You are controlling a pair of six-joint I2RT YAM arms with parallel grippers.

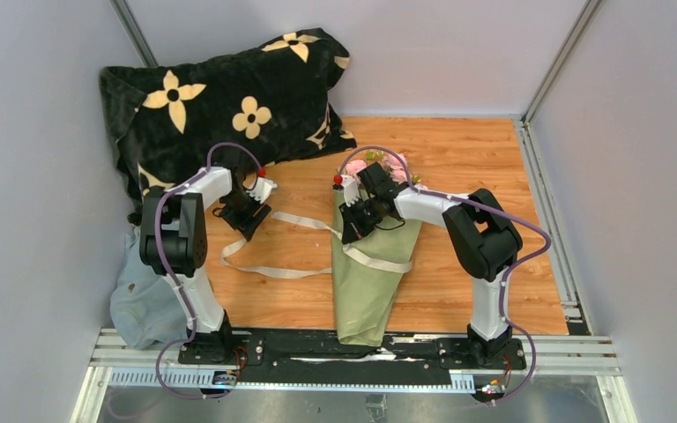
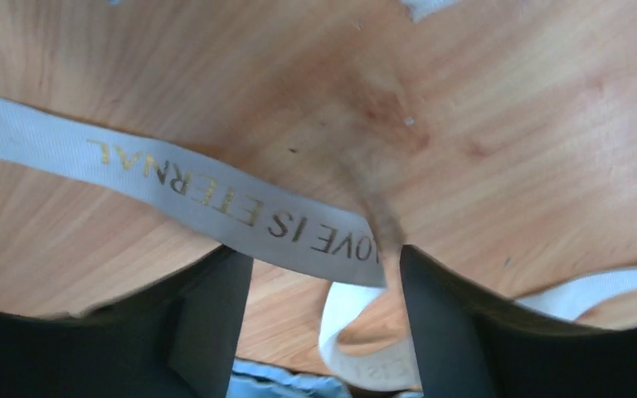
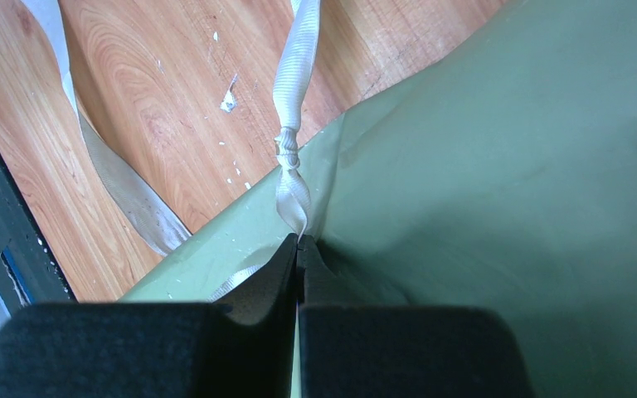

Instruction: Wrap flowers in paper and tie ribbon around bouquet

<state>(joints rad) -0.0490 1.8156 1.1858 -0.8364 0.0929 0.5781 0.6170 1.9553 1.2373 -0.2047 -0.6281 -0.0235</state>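
Pillow (image 1: pixel 220 97) first, black with tan flower prints, slumped in the far left corner of the table (image 1: pixel 467 159). A blue-grey cloth (image 1: pixel 141 300) is bunched at the near left corner, and both sit clear of the work.

Next along, the left gripper (image 2: pixel 319 261) hangs low over the wood with its jaws standing wide. The ribbon (image 2: pixel 174 178), printed in gold letters, lies flat across the gap between them, not pinched. It looks placed so that closing would catch this end.

From there the ribbon trails right over the boards to the bouquet (image 1: pixel 366 291), which lies mid-table with its point toward the near edge. Olive-green paper (image 1: pixel 360 264) wraps it as a cone, and the flowers (image 1: pixel 375 163) peep pink from the wide far end. A band of ribbon crosses the cone about midway.

On the right, the right gripper (image 3: pixel 299 245) is clamped shut on a twisted stretch of ribbon just above the paper. It is probably holding tension so the tie cannot slacken. Wrapping looks done; a small knot already shows in the ribbon.
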